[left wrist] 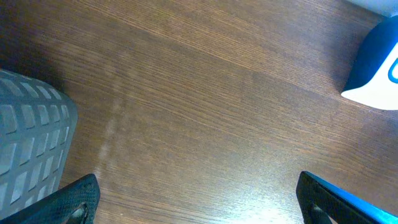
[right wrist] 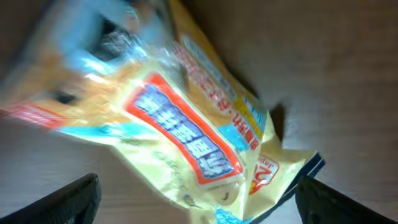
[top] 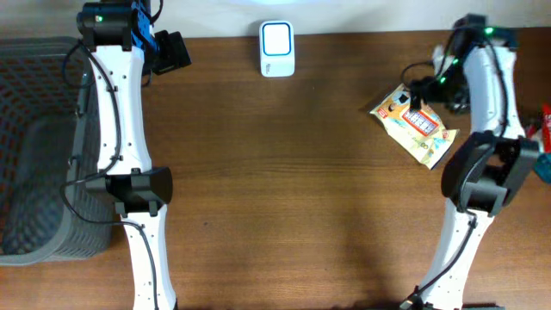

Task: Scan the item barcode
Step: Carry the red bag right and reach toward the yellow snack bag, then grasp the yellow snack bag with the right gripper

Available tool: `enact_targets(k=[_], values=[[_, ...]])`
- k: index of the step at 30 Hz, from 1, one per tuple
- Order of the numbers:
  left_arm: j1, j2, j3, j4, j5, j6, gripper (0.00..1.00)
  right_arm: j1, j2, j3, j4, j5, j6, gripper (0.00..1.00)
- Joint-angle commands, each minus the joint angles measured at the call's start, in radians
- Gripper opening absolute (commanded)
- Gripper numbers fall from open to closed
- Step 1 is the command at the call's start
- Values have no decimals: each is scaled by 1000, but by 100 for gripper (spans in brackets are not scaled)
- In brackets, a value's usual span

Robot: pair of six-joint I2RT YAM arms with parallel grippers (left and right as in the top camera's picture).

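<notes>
Snack packet [top: 415,123]: one item, yellow with a red-and-white label band and blue trim. It lies flat on the wooden table [top: 284,189] in the upper right of the overhead frame, tilted diagonally. In the right wrist view the packet [right wrist: 186,143] fills most of the frame. Its upper left portion is blurred, and no barcode can be made out.

Right gripper [top: 428,89]: positioned over the upper left corner of the packet. In the wrist view the claw [right wrist: 199,199] stands wide apart, one fingertip in each lower corner of the frame. The packet lies below them on the table, not clamped.

Left gripper [top: 170,52]: located at the upper left of the overhead frame, well apart from the packet. The wrist view shows its claw [left wrist: 199,199] fully spread, with nothing but bare wood between the fingertips.

Scanner [top: 277,48]: one unit, white with blue sides, at the top centre of the overhead frame. It appears at the upper right edge of the left wrist view [left wrist: 376,62].

Basket [top: 34,86]: one grey mesh basket, at the left edge of the overhead frame.

Red object [top: 546,116]: one, cut off by the right edge and not identifiable.
</notes>
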Motion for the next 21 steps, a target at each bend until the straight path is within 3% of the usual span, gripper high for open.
enact_targets(k=[1, 3, 4, 5, 7, 9, 10, 11, 15, 18, 19, 21], values=[[1, -1, -3, -2, 8, 8, 99, 0, -23, -172, 65, 212, -22, 98], [1, -1, -3, -2, 8, 8, 99, -5, -23, -296, 114, 99, -22, 97], [1, -1, -3, -1, 8, 8, 99, -5, -23, -306, 115, 30, -22, 90], [1, -1, -3, -2, 8, 8, 99, -3, -23, -306, 112, -90, -22, 76], [1, 0, -3, -2, 8, 8, 99, 5, -24, -302, 107, -239, -16, 37], [1, 0, -3, -1, 8, 8, 99, 14, -24, -299, 97, -293, -2, 22], [1, -1, -3, -2, 8, 8, 99, 21, -24, -276, 58, -340, -3, 8], [1, -1, -3, -1, 8, 8, 99, 23, -26, -260, 36, -360, -3, 4], [1, -1, -3, -2, 8, 8, 99, 28, -26, -55, -201, -568, -3, 4], [1, -1, -3, -1, 8, 9, 99, 41, -32, 47, -288, -607, -3, 4], [1, -1, -3, -2, 8, 8, 99, 49, -33, 61, -286, -608, -3, 9], [1, -1, -3, -2, 8, 8, 99, 63, -31, 62, -236, -527, -3, 52]])
